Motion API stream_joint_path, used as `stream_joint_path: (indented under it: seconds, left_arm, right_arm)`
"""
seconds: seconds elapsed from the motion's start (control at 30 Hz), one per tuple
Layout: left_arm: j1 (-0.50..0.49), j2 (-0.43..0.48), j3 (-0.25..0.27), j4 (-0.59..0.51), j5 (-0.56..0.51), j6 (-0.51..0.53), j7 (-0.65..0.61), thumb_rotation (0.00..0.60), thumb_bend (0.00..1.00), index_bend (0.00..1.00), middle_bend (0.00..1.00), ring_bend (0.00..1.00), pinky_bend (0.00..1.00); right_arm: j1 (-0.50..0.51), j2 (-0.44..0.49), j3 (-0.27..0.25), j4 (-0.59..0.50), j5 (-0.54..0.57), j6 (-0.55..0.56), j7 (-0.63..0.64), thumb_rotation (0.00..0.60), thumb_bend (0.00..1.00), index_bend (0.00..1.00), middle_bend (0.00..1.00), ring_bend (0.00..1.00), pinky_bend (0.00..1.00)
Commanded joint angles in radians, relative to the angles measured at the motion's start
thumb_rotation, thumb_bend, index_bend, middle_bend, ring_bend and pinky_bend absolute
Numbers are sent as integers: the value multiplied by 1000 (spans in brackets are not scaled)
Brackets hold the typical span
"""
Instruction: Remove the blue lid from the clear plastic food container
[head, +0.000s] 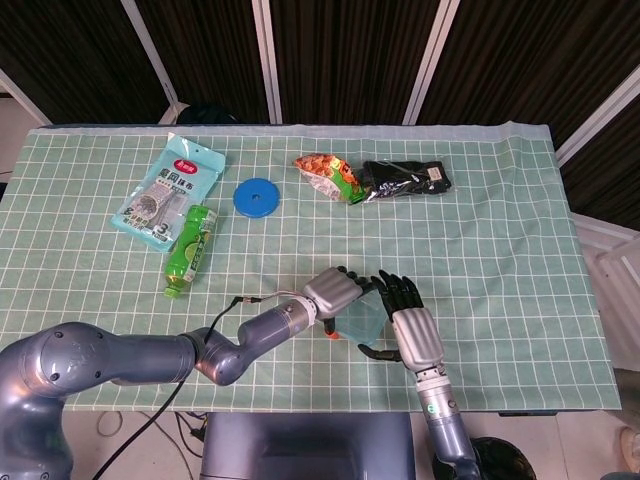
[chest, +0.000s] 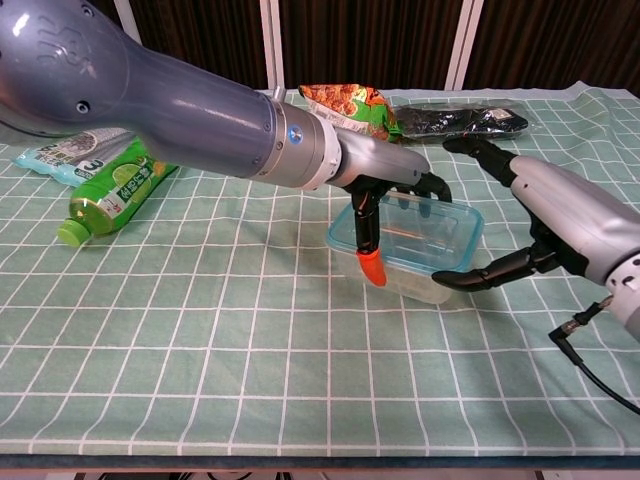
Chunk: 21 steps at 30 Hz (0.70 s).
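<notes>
The clear container (chest: 425, 282) stands on the checked cloth near the table's front, with its translucent blue lid (chest: 410, 232) on top, the left end tilted up a little. My left hand (chest: 392, 180) is at the container's left end: fingers reach over its far edge and the orange-tipped thumb (chest: 371, 268) sits low on its near side. My right hand (chest: 560, 215) is spread around the container's right end, thumb touching the near right side, the other fingers held apart behind it. In the head view both hands (head: 335, 290) (head: 412, 335) cover most of the container (head: 366, 320).
At the back lie a snack bag (head: 328, 177) and a black packet (head: 405, 178). To the left are a round blue disc (head: 256, 196), a green bottle (head: 190, 248) on its side and a light blue pouch (head: 168, 192). A cable (chest: 600, 385) trails from my right wrist.
</notes>
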Motion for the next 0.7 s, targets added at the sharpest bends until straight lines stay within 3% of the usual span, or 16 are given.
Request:
stream_joint_path:
  seconds: [0.03,0.7]
  left_arm:
    - [-1,1,1,2,3,-4,-4,600,99,138,171,200,355]
    - [-8,17,15,-4,36,-18,-43,600,99,139,183,229,384]
  right_arm:
    - [3,-3,4,5,-3,2,9,600,266,0,0,0,0]
    - [30,-27,17,8,-22,15,23,600,266,0,0,0,0]
